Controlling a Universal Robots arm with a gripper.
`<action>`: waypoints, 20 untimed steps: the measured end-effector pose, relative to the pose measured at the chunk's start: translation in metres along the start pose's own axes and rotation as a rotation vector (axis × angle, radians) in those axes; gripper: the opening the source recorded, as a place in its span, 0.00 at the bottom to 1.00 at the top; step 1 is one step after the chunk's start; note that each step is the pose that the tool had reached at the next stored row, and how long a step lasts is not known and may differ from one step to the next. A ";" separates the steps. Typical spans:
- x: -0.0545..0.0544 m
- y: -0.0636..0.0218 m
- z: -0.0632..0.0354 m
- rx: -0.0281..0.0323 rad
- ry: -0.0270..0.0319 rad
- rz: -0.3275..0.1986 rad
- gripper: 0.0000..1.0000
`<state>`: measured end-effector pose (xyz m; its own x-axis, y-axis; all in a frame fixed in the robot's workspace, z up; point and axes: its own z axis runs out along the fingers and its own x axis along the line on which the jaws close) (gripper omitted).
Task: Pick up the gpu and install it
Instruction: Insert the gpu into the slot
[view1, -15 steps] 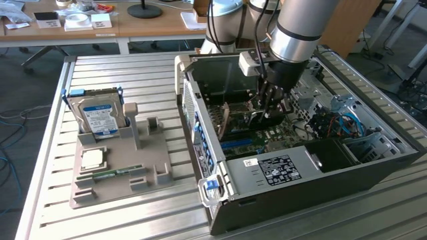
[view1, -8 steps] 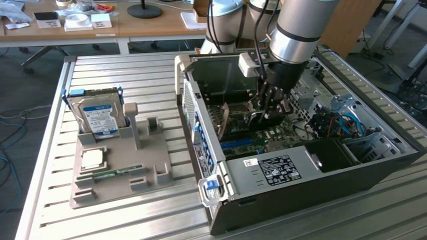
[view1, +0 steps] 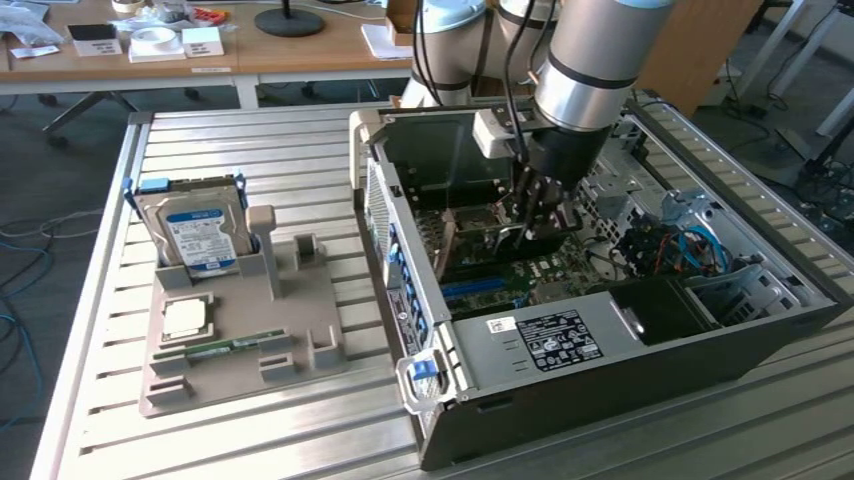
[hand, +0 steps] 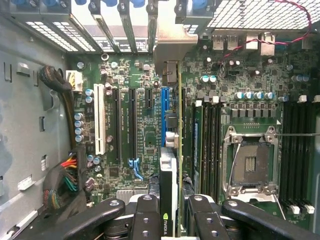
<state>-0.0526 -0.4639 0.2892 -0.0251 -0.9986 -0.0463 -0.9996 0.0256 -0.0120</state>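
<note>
My gripper (view1: 534, 232) reaches down into the open computer case (view1: 400, 250) and is shut on the gpu (view1: 483, 240). In the wrist view the gpu (hand: 178, 150) stands on edge between my black fingers (hand: 147, 215), its green board edge running straight away from me. Its pale metal bracket (hand: 170, 45) sits at the case's rear slot openings. The card hangs right alongside the long blue slot (hand: 165, 115) on the motherboard (hand: 130, 75). Whether its lower edge is in a slot I cannot tell.
On the slatted table, to the exterior view's left of the case, a grey holder (view1: 307, 350) carries a hard drive (view1: 198, 235), a processor chip (view1: 184, 318) and a memory stick (view1: 227, 347). Inside the case are cable bundles (hand: 62, 185), an open processor socket (hand: 250, 165) and memory slots (hand: 207, 145).
</note>
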 end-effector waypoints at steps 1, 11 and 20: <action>0.000 0.0008 0.0015 -0.0001 0.0002 0.000 0.27; -0.001 0.0077 0.0080 0.0000 0.0002 0.000 0.27; 0.000 0.0092 0.0122 -0.0001 0.0003 0.000 0.27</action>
<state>-0.0616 -0.4635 0.2770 -0.0251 -0.9986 -0.0460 -0.9996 0.0257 -0.0119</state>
